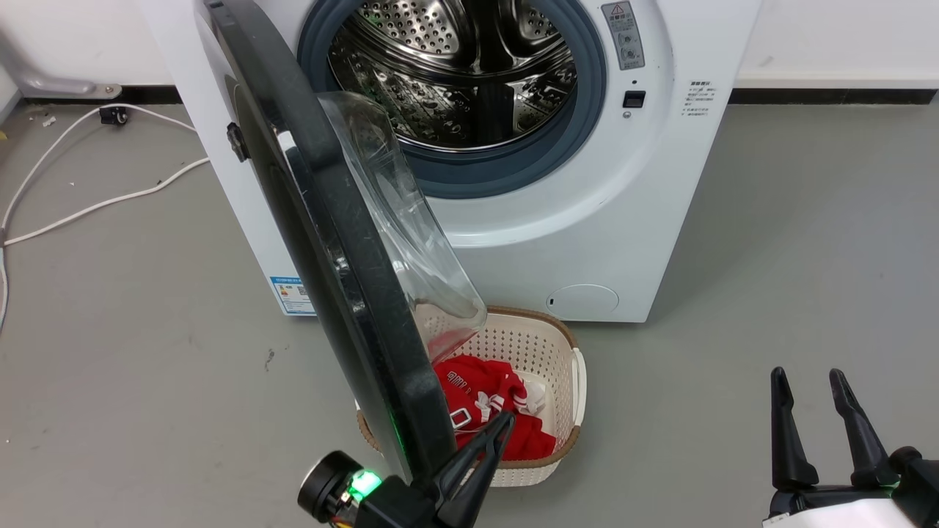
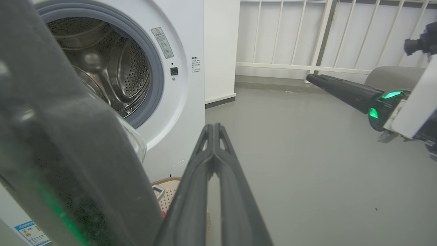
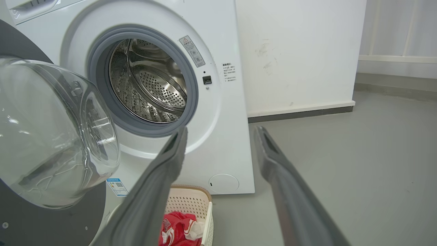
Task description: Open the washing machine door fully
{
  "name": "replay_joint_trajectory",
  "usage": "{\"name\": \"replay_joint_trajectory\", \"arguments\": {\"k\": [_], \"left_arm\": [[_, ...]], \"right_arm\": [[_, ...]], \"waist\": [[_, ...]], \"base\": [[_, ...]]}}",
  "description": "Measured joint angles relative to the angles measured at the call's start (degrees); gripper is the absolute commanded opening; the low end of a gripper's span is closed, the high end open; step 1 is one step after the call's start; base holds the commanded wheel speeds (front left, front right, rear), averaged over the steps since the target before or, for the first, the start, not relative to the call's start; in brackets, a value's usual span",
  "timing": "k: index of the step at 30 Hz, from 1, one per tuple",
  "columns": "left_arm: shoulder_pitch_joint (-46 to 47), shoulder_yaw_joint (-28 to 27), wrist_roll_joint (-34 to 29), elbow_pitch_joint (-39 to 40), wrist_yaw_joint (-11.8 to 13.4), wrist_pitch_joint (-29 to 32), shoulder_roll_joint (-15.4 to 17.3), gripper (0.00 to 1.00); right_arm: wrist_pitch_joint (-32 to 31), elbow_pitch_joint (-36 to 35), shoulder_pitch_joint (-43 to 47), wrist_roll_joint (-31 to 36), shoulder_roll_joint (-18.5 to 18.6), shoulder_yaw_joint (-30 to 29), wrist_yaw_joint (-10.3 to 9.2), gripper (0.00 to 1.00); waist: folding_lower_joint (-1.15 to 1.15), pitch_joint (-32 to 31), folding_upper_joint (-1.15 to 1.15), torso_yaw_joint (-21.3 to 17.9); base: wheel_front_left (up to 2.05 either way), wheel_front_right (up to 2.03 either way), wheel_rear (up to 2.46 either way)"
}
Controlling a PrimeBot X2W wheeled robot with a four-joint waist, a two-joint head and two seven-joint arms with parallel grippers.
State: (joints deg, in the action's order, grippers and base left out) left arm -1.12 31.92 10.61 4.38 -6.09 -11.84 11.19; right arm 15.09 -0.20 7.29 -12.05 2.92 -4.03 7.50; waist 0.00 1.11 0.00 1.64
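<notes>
We've got the left tool (image 1: 505,419) clenched on nothing just beside the lower edge of the washing machine door (image 1: 345,249), our right tool (image 1: 807,377) released over open floor (image 1: 770,257), well apart.

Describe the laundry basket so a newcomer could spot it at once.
Start at the white front-loading washing machine, whose glossy black door hangs open. On the grey floor right in front of it, partly under that door, sits a laundry basket. It is cream perforated plastic with a brown rim and holds a red garment.
</notes>
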Motion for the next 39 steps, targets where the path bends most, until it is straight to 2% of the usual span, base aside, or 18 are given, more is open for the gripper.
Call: {"name": "replay_joint_trajectory", "arguments": {"k": [9,17,23,34,37,39], "left_arm": [[3.92,-1.67,0.27,-5.04,1.4,-1.51,-2.0,0.0],[3.52,-3.14,0.69,-5.99,4.63,-2.56,-3.59,0.0],[0.6,-4.49,0.15,-4.1,7.34,-3.03,-3.58,0.0],[-5.98,-7.61,0.35,1.79,11.54,-3.05,-2.67,0.0],[-7.03,-8.57,0.69,2.91,12.33,-3.08,-2.63,0.0],[-8.05,-10.89,0.76,4.19,13.72,-3.07,-2.23,0.0]], "right_arm": [[-0.01,0.75,-0.49,-0.67,0.0,0.82,0.0,1.0],[0.0,2.54,-0.54,-1.54,0.01,1.55,0.0,1.0],[0.0,3.38,-0.64,-1.62,0.0,1.56,0.0,1.0],[-0.01,3.76,-0.42,-1.77,-0.02,0.94,0.0,1.0],[-0.02,3.69,-0.34,-1.46,-0.01,0.44,0.0,1.0],[-0.33,3.58,-0.28,-1.4,-0.01,0.14,0.0,1.0]], "waist": [[0.0,0.97,0.0,-1.0],[0.0,1.61,0.0,-0.97],[0.0,1.55,0.0,0.36],[0.0,1.25,0.0,6.15],[0.0,1.38,0.0,8.43],[0.0,1.55,0.0,11.58]], "base": [[0.0,0.0,0.0],[0.0,0.0,0.0],[0.0,0.0,0.0],[0.0,0.0,0.0],[0.0,0.0,0.0],[0.0,0.0,0.0]]}}
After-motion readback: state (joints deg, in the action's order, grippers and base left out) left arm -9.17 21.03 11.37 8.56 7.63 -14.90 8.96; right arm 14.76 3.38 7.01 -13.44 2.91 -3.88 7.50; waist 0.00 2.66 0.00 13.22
